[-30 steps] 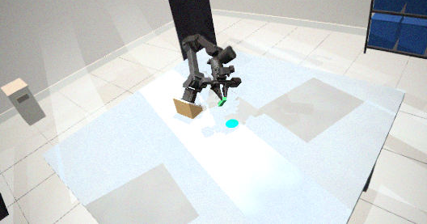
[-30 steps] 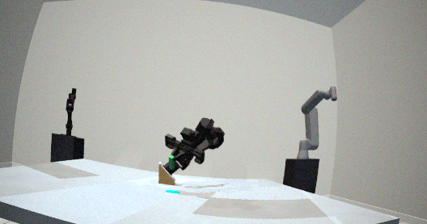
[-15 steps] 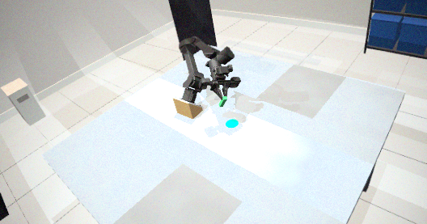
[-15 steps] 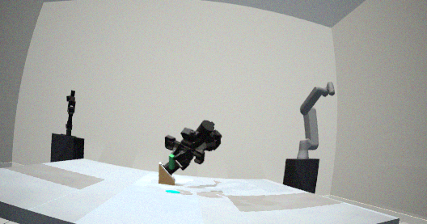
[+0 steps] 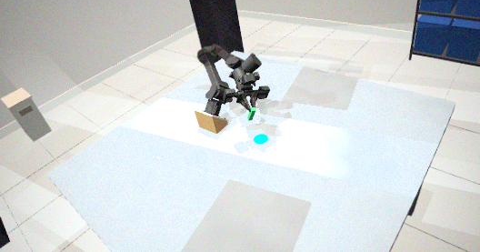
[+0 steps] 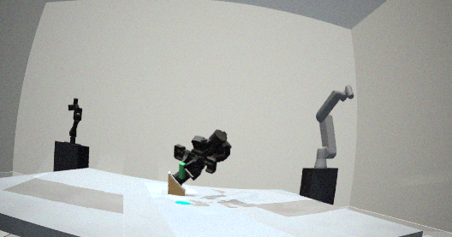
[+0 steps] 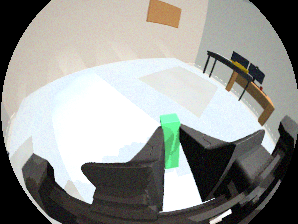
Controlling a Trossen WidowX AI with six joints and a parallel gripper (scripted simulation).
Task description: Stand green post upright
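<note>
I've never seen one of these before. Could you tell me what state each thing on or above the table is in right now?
Black tool: shut on the post, above the table.
Green rectangular post: gripped, raised, roughly upright.
Flat cyan circle: uncovered, post not on it.
Tan wedge-shaped block: standing on the table.

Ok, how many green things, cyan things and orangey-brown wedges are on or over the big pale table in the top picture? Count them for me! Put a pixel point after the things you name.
Green: 1, the post (image 5: 252, 114) (image 6: 182, 170) (image 7: 171, 142)
Cyan: 1, the circle (image 5: 261, 139) (image 6: 182, 203)
Orangey-brown: 1, the wedge (image 5: 210, 122) (image 6: 175, 186)
Total: 3
</note>
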